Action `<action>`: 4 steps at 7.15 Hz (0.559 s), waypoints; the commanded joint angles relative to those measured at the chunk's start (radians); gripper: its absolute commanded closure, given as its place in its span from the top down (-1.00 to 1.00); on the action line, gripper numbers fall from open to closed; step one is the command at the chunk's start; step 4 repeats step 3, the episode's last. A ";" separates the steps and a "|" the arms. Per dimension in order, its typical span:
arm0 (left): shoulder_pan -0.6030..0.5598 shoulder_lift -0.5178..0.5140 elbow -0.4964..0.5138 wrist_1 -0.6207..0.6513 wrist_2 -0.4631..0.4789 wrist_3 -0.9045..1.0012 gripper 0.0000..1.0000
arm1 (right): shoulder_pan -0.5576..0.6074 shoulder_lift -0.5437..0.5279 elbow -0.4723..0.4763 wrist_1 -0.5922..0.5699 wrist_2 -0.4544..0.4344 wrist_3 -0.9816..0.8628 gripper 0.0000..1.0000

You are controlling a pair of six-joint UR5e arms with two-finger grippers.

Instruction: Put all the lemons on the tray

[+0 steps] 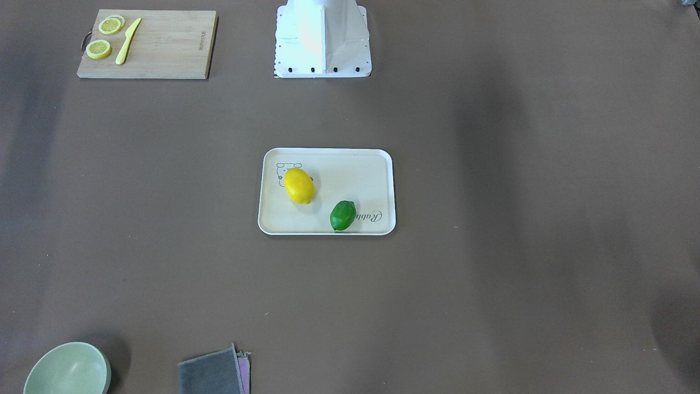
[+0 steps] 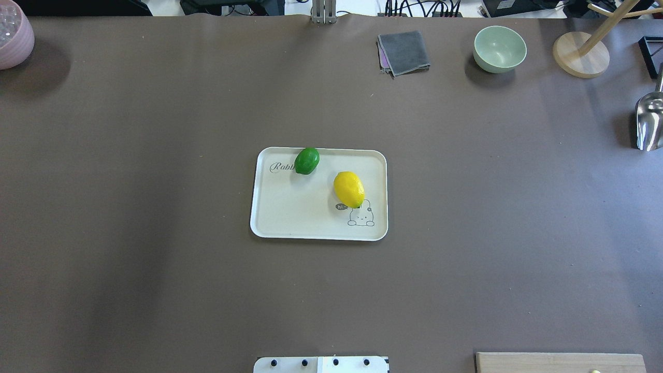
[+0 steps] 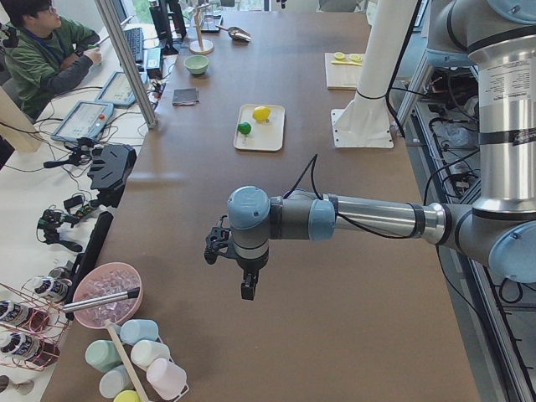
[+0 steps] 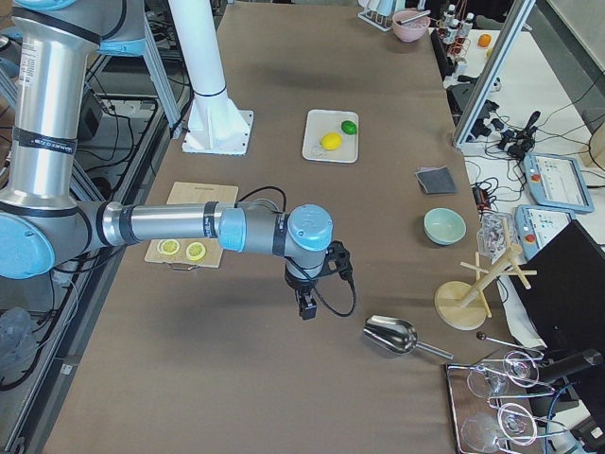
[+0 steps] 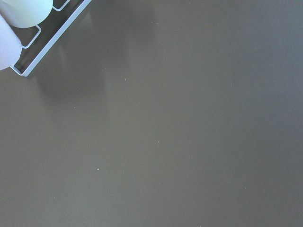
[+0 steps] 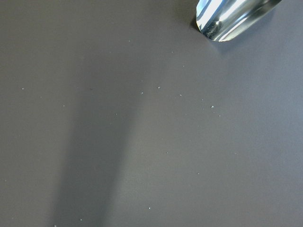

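Yellow lemon [image 2: 348,189], green lemon [image 2: 306,160]: both lying on cream tray [image 2: 290,217], centre of overhead frame | step: placement looks complete | left gripper [image 3: 248,289], right gripper [image 4: 306,308]: well off tray, spread or pressed you cannot tell | next: you likely need no further pick

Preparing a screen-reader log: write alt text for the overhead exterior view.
A yellow lemon and a green lemon lie apart on a cream tray in the middle of a brown table. A green bowl and grey cloth sit at the far edge.

Glossy green lemon [image 1: 343,215], wooden cutting board [image 1: 169,46]; shiny metal scoop [image 2: 648,124]
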 commanded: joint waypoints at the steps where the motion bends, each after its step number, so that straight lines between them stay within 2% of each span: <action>1: 0.001 0.000 -0.001 0.000 -0.006 0.000 0.96 | 0.000 0.001 0.000 0.000 0.000 0.000 1.00; 4: 0.000 0.000 -0.009 0.000 -0.007 0.000 0.96 | 0.000 0.001 0.000 0.000 0.000 0.000 1.00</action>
